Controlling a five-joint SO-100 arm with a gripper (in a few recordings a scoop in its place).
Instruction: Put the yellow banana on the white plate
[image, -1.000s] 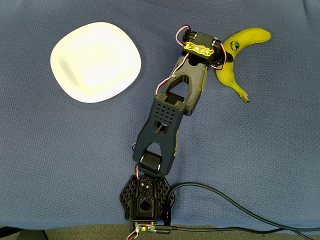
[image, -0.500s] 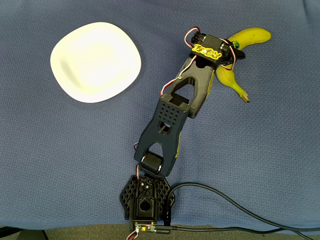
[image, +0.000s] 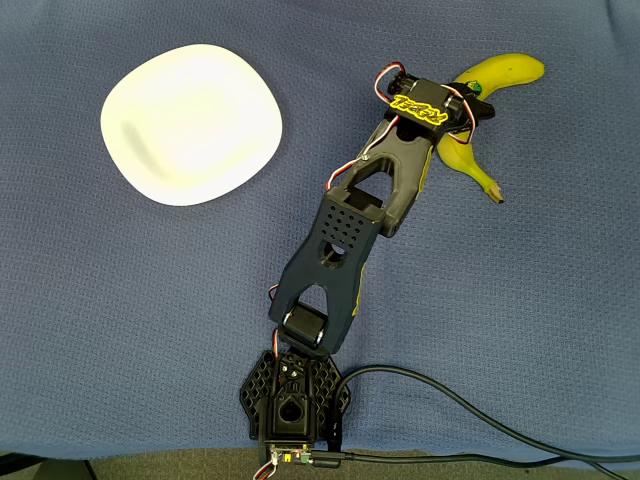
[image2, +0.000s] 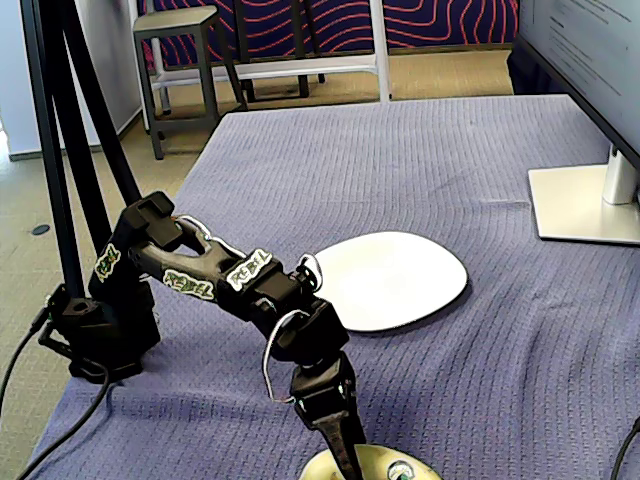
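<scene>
The yellow banana (image: 512, 72) lies on the blue cloth at the upper right of the overhead view, stem tip toward the lower right. My gripper (image: 462, 112) is down over its middle, jaws spread to either side of the fruit, so it looks open. In the fixed view one finger (image2: 343, 445) reaches down onto the banana (image2: 378, 462) at the bottom edge, beside its green sticker. The white plate (image: 190, 122) is bare at the upper left, far from the gripper; in the fixed view the plate (image2: 395, 280) sits behind the arm.
The arm's base (image: 293, 400) is at the bottom centre, and a black cable (image: 450, 400) trails to the right. A monitor foot (image2: 590, 205) stands on the table's far right. A black stand pole (image2: 60, 150) rises at the left.
The gripper has moved right from beside the banana to over its middle. The banana has shifted very slightly to the right. The plate has not moved.
</scene>
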